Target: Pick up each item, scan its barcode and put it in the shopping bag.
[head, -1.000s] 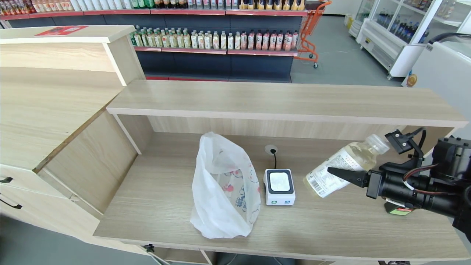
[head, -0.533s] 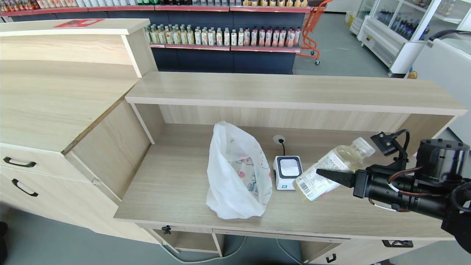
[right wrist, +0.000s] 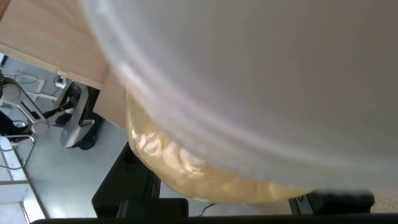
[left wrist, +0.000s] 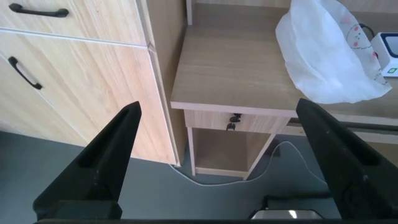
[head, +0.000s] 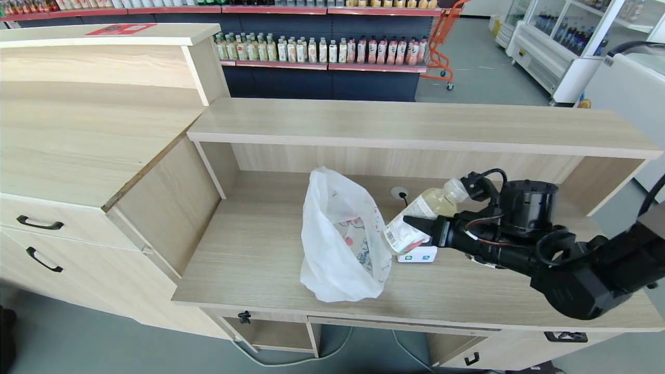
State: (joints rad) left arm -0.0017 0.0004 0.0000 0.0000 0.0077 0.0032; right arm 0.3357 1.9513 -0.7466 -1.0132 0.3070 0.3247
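A clear bottle [head: 434,205] of pale yellow drink with a white barcode label hangs tilted, base down toward the left, cap up to the right. My right gripper [head: 418,224] is shut on its labelled body. The bottle's base sits just over the white scanner [head: 418,254] and close to the right side of the white shopping bag [head: 337,239], which stands open on the counter. From the right wrist, the bottle [right wrist: 249,93] is pressed close to the lens. My left gripper [left wrist: 217,155] is open, high in front of the counter, with the bag [left wrist: 323,50] ahead of it.
The wooden counter [head: 260,249] has a raised ledge [head: 415,124] along its back and a taller cabinet with drawers [head: 78,156] on the left. A cable hole [head: 399,192] lies behind the scanner. Shelves of bottles stand far behind.
The head camera has shifted. My right arm carried the bottle leftward, from right of the scanner to over it, beside the bag.
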